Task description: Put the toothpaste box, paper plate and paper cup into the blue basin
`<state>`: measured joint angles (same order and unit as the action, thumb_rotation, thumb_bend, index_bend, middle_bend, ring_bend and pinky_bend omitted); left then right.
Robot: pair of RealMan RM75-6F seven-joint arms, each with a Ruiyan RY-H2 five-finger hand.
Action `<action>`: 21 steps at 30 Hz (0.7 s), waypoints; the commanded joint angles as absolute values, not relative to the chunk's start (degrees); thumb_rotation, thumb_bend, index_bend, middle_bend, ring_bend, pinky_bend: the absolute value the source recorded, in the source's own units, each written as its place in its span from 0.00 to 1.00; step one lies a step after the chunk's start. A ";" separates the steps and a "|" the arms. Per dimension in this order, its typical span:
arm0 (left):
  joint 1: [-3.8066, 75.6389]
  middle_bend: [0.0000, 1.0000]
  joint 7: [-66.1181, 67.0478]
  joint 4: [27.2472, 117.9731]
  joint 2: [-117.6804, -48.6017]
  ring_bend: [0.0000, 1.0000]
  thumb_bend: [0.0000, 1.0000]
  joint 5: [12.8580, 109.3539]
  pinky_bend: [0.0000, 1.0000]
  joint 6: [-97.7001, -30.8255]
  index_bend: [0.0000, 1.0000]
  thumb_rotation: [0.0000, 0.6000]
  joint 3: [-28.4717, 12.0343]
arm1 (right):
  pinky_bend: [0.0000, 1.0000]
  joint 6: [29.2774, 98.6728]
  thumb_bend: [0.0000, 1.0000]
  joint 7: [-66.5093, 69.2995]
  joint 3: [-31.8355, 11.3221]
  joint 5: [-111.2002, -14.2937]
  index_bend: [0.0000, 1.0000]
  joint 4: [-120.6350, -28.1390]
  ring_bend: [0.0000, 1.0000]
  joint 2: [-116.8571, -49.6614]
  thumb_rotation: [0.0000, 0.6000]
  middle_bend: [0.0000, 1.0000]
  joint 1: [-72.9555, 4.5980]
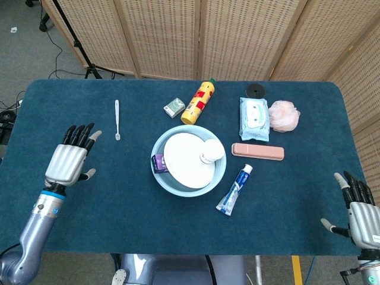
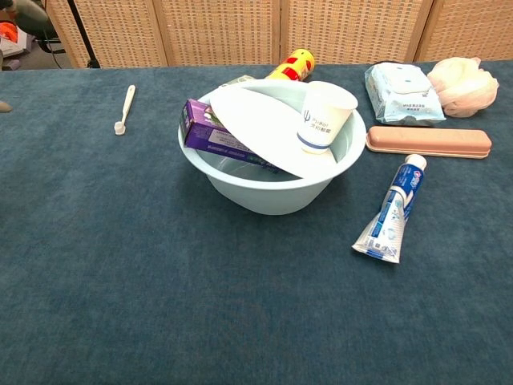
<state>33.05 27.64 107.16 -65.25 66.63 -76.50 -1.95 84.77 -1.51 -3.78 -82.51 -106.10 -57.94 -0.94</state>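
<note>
Evidently the toothpaste box (image 2: 210, 132), paper plate (image 2: 260, 124) and paper cup (image 2: 325, 117) lay stacked in the blue basin (image 2: 264, 188), the plate tilted over the box; both the left robot hand (image 1: 70, 157) and right robot hand (image 1: 356, 209) hung released, fingers spread, well apart from it.

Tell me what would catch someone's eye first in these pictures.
The blue basin at the table's middle, crammed with a tilted paper plate, a paper cup on it, and a purple toothpaste box poking out underneath. Next, the two robot hands: the left hand open at the table's left, the right hand open at the near right corner.
</note>
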 commanded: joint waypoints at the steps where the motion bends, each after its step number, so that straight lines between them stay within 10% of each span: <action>1: 29.36 0.00 27.13 107.25 -62.93 0.00 0.16 71.51 0.00 -79.31 0.00 1.00 1.58 | 0.00 84.79 0.13 -2.27 -3.63 -82.60 0.00 -106.28 0.00 -58.16 1.00 0.00 -0.99; 12: 16.47 0.00 22.23 103.63 -64.84 0.00 0.16 81.59 0.00 -89.02 0.00 1.00 9.49 | 0.00 85.03 0.13 -3.52 -3.65 -82.14 0.00 -106.56 0.00 -58.21 1.00 0.00 -0.88; 21: 10.41 0.00 20.50 99.76 -66.79 0.00 0.17 82.75 0.00 -94.04 0.00 1.00 8.23 | 0.00 84.44 0.13 -4.86 -3.59 -81.69 0.00 -106.40 0.00 -58.82 1.00 0.00 -1.23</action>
<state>10.91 20.88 100.02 -66.48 82.76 -93.73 8.45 84.53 -4.77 -3.58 -81.77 -106.45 -58.74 -1.17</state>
